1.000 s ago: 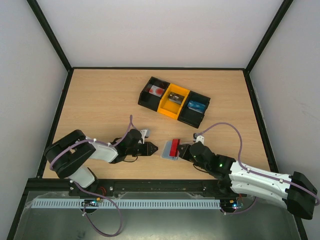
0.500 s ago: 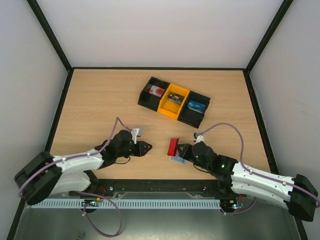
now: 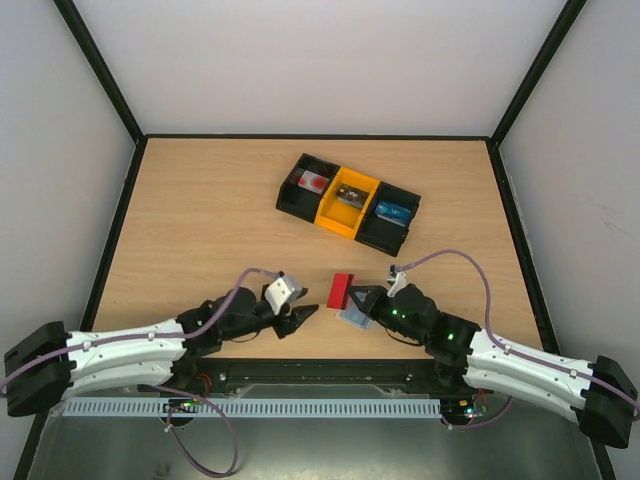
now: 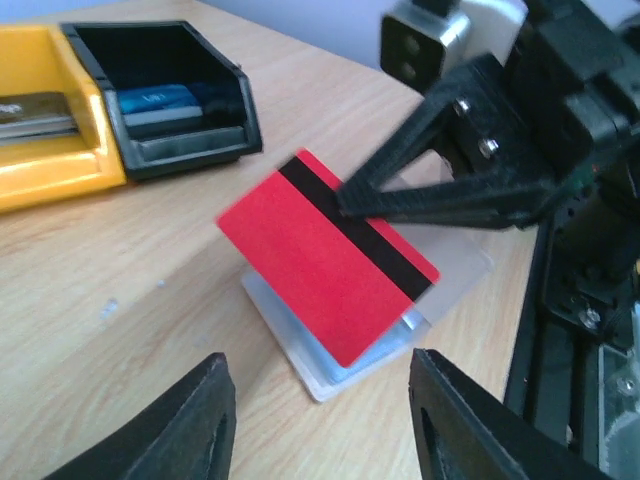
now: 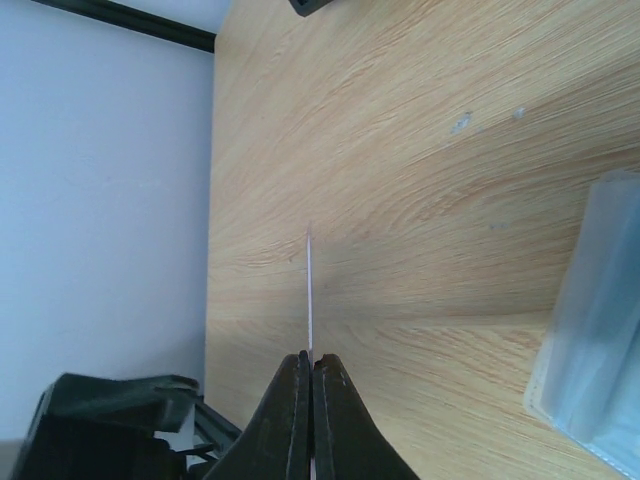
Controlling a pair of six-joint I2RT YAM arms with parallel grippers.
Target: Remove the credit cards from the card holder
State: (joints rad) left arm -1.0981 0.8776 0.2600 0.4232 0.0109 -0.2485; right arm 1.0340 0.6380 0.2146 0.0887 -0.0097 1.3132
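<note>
A robotics lab test cell: a pale wood-grain laminate surface (image 3: pixel 200 220) boxed in by plain white panel walls (image 3: pixel 320 60) on black metal frame struts (image 3: pixel 100 72), with two white-and-black robot arms (image 3: pixel 120 345) bolted along its near edge.

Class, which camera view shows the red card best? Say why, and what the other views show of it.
The left wrist view: the red card faces it, dark stripe plain, pinched by the right gripper. The top view shows a small red patch; the right wrist view, only its thin edge.
</note>
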